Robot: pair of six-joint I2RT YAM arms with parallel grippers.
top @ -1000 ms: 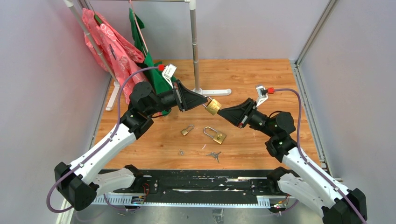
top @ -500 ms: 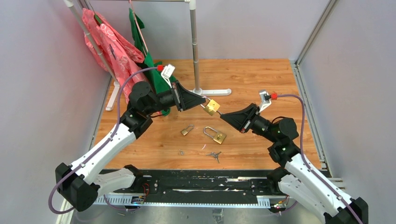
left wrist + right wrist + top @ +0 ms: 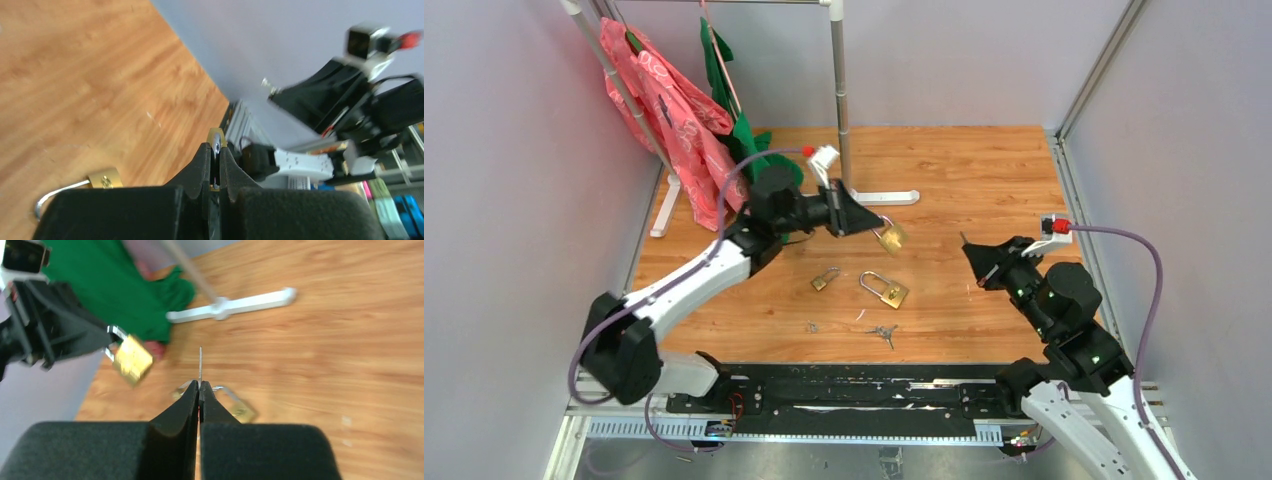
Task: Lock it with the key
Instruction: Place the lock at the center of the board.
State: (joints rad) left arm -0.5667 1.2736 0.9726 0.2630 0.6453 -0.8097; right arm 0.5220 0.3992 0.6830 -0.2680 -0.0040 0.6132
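The raised padlock is brass-gold with a silver shackle — the table beneath it warm orange-brown wood grain. A pink garment carries a pale floral print beside a plain green garment, against pale lilac-grey walls.

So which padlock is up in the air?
The padlock in the left fingers; the small padlock and its bigger neighbour lie on the table.

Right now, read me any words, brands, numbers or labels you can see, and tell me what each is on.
None can be read.
The brass padlock in the left gripper is motion-blurred, so any stamp is illegible.
The large padlock and small padlock on the table are too small to show markings.
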